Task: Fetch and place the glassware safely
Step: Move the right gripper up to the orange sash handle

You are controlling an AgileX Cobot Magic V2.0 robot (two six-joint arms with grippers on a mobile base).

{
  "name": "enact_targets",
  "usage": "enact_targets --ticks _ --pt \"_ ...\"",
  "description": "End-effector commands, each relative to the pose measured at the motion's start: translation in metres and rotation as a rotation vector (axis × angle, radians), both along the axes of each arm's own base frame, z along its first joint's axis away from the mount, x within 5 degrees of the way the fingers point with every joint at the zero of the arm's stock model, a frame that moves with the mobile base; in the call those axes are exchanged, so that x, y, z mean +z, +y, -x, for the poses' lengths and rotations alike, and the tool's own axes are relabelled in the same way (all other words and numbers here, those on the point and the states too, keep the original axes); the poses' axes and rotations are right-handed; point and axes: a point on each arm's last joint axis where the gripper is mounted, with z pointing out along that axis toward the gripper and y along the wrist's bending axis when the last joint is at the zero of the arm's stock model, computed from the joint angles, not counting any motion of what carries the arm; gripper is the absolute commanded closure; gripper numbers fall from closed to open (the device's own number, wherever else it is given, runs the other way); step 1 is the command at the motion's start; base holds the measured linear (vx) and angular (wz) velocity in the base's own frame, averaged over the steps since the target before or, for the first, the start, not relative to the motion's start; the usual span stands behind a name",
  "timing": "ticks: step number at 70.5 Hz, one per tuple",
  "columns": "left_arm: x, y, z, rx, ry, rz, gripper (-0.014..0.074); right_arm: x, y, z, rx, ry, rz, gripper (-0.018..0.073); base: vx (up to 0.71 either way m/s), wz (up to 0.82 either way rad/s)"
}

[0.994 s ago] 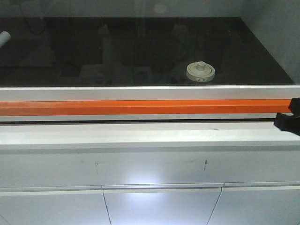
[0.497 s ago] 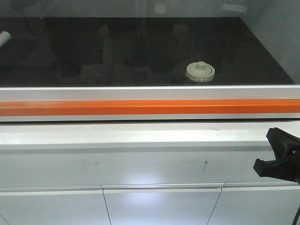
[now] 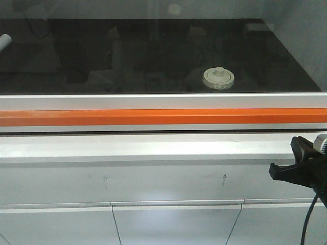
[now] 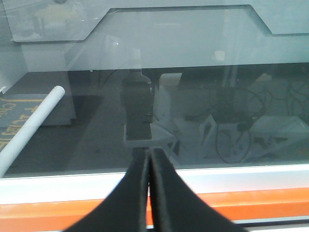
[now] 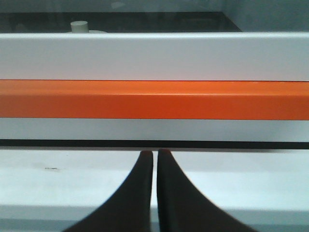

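Cream lid (image 3: 218,81) is looking round and slick, best gripped by its knob; left tool (image 4: 148,188) and right tool (image 5: 155,179) are sitting closed, empty.

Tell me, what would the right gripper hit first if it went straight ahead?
Probably the white ledge below the orange strip: the right gripper points there, shut, with the lid farther behind. Depth is unclear.

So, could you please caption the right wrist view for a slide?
Right gripper, shut, faces the white ledge; the lid's knob peeks above the white rail.
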Motion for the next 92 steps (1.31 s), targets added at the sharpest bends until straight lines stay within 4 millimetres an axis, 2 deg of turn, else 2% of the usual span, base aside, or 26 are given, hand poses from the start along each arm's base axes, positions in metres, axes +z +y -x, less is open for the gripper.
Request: enact_targets --ticks 1,22,66,92 --pt "0.018 -0.001 0.000 -0.007 -0.106 0.012 0.0603 0.012 0.002 -0.011 0.015 -0.151 0.026 0.0560 0.00 0.00" --pt "0.018 -0.001 0.000 -0.007 -0.106 0.012 0.0603 -0.003 0.010 -0.034 0.065 -0.142 0.041 0.0560 0.00 0.00" --pt "0.017 -0.001 0.000 -0.007 -0.105 0.012 0.0603 -0.021 0.015 -0.071 0.067 -0.137 0.047 0.0560 0.00 0.00" --pt "0.010 -0.001 -0.001 -0.009 -0.093 -0.006 0.0603 -0.020 0.016 -0.076 0.064 -0.220 0.058 0.0560 0.00 0.00"
